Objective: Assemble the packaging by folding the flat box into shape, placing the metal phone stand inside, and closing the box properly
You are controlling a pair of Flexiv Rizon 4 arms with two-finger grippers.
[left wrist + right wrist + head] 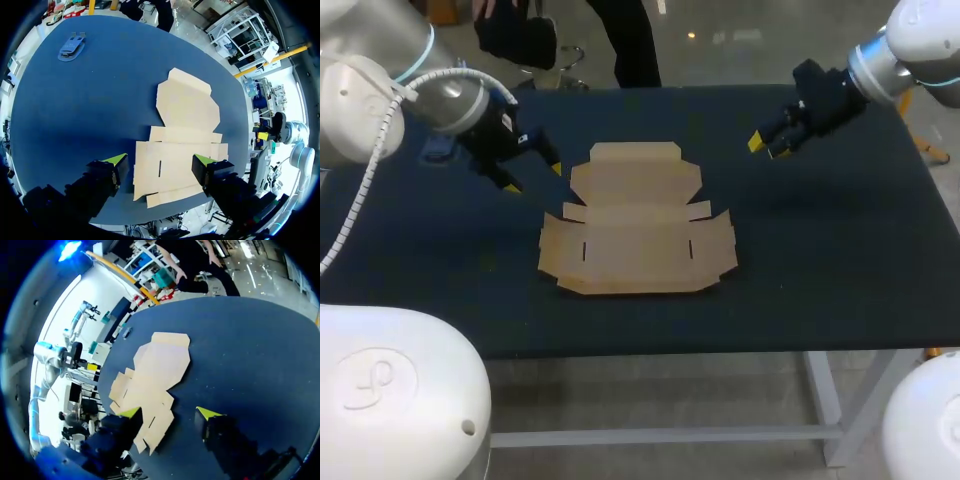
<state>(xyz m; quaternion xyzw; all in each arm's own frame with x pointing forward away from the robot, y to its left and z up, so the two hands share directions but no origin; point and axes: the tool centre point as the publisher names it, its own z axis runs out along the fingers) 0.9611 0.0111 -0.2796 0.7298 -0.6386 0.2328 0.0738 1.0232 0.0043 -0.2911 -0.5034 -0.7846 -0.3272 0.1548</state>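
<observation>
Lying unfolded in the middle of the table [840,260], the flat box [638,222] is a single sheet of brown cardboard with its flaps spread out and its narrower lid panel pointing toward the far edge. Over by the left edge, toward the far left corner, the metal phone stand [71,46] rests on the dark blue cloth, well apart from the box. The left gripper [532,177] hangs above the table just beside the box's far left flaps, its yellow-tipped fingers spread wide with nothing between them; from its wrist view the cardboard shows beneath the gap. The right gripper [767,147] sits toward the far right corner, clear of the box, fingers likewise parted and holding nothing
</observation>
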